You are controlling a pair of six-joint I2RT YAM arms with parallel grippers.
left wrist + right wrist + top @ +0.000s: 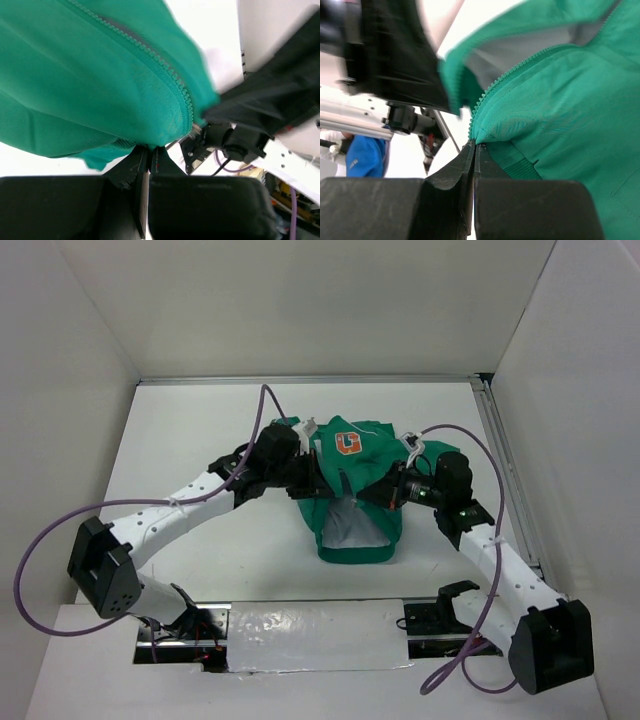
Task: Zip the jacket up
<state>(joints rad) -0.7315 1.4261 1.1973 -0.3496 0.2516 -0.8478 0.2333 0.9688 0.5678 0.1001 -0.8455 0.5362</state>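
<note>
The green jacket [355, 502] lies in the middle of the table, its orange-and-white "G" patch [347, 443] facing up and its grey lining [352, 527] showing between the open front panels. My left gripper [318, 483] is shut on the jacket's left front edge. In the left wrist view the fingers [148, 152] pinch the hem below the zipper teeth [165, 75]. My right gripper [377, 494] is shut on the right front edge. In the right wrist view it [475, 146] pinches the fabric at the lower end of the zipper teeth [492, 89]. The slider is not visible.
White walls enclose the table [200, 430] at the back and both sides. A metal rail [505, 470] runs along the right edge. Purple cables [262, 415] loop above both arms. A taped strip [310, 635] lies at the near edge between the arm bases.
</note>
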